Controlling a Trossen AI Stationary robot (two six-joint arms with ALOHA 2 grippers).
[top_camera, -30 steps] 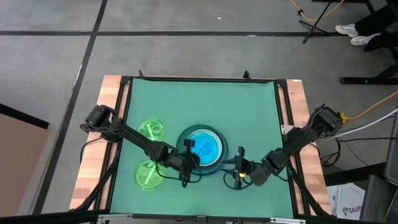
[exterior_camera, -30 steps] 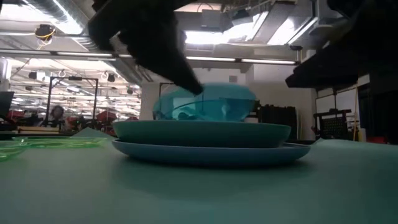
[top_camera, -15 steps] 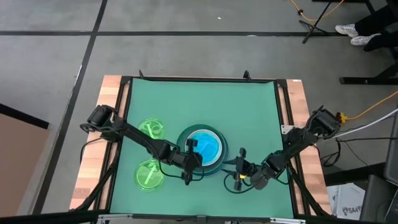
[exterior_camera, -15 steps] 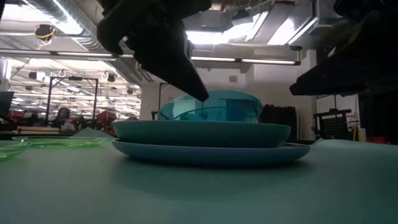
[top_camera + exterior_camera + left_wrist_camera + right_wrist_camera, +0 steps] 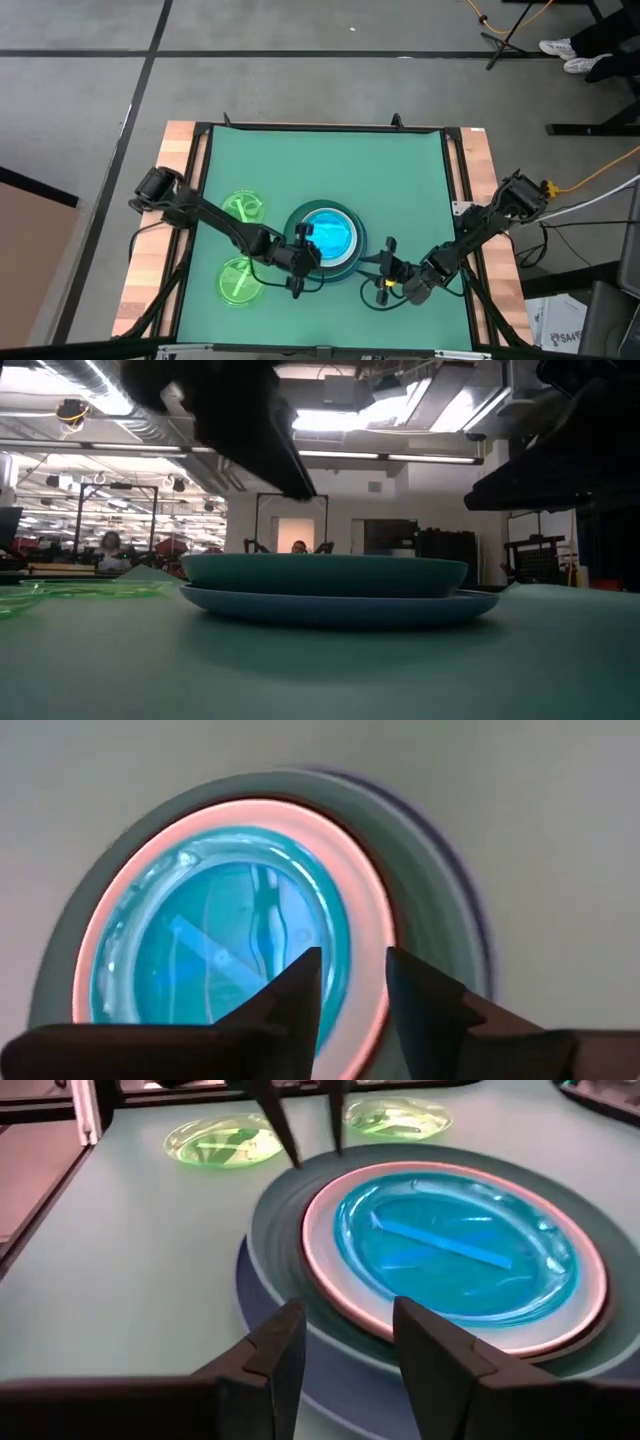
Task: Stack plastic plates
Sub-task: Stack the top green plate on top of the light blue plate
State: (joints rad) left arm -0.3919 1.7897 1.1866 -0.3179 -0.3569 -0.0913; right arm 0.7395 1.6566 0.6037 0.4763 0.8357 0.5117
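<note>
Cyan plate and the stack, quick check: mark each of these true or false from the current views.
1. The translucent cyan plate lies flat in the stack, inside the white plate. True.
2. The left gripper is shut on the cyan plate. False: its fingers are apart and hold nothing, just above the plate's edge.
3. Both lime-green plates lie on the mat, outside the stack. True.
4. The right gripper reaches over the middle of the stack. False: it sits open beside the stack, near the table's front edge.
5. The large blue plate is the lowest one. True.
</note>
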